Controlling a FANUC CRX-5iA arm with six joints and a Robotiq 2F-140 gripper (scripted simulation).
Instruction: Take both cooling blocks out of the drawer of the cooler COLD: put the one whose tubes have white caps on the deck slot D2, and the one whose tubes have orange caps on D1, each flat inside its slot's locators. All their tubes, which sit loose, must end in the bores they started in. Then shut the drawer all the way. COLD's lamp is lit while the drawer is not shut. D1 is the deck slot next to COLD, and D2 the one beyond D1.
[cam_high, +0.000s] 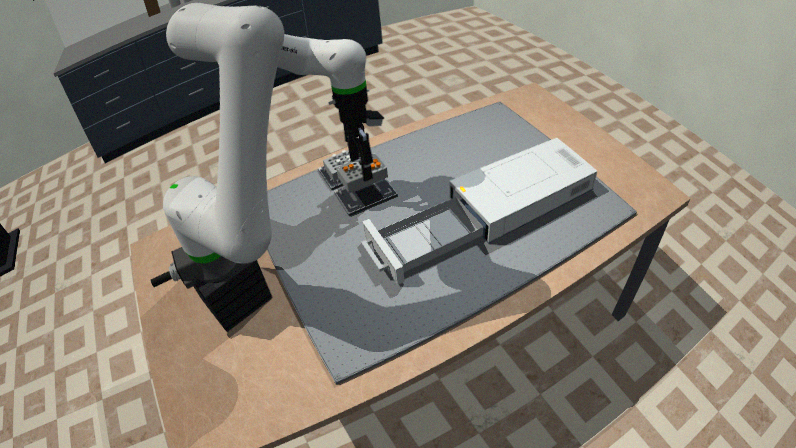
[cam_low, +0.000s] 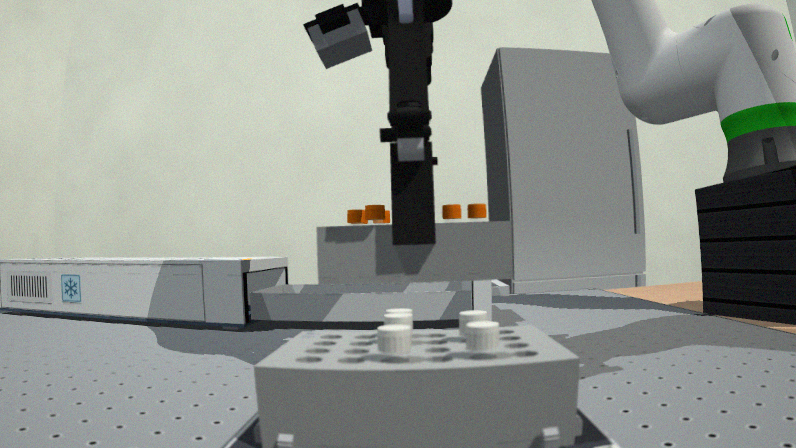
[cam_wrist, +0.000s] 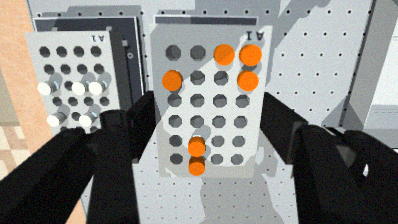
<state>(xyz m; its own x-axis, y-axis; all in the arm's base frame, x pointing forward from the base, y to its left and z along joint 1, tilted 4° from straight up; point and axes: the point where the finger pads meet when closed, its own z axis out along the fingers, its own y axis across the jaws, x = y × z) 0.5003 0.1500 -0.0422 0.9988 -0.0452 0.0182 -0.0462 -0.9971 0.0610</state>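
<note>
My gripper (cam_high: 360, 166) (cam_low: 413, 236) (cam_wrist: 207, 106) is shut on the orange-capped block (cam_high: 356, 177) (cam_low: 462, 250) (cam_wrist: 187, 37), fingers on its long sides. The block hangs roughly level above slot D1 (cam_high: 356, 207) (cam_wrist: 205, 20), a dark plate that it largely covers in the wrist view. Several orange caps stand up from its bores. The white-capped block (cam_high: 334, 163) (cam_low: 414, 395) (cam_wrist: 52, 41) sits on slot D2 (cam_wrist: 129, 55) and looks flat, several white caps in its bores. The drawer (cam_high: 440, 261) (cam_low: 362, 306) of the cooler COLD (cam_high: 523, 186) (cam_low: 111, 286) is pulled out and empty. COLD's lamp (cam_high: 462, 189) shows yellow.
The drawer's front panel and handle (cam_high: 374, 257) stand out towards the arm's base. The white-capped block is close beside the held block, on the side away from COLD. The perforated deck (cam_high: 479, 125) lies on the wooden table (cam_high: 289, 414).
</note>
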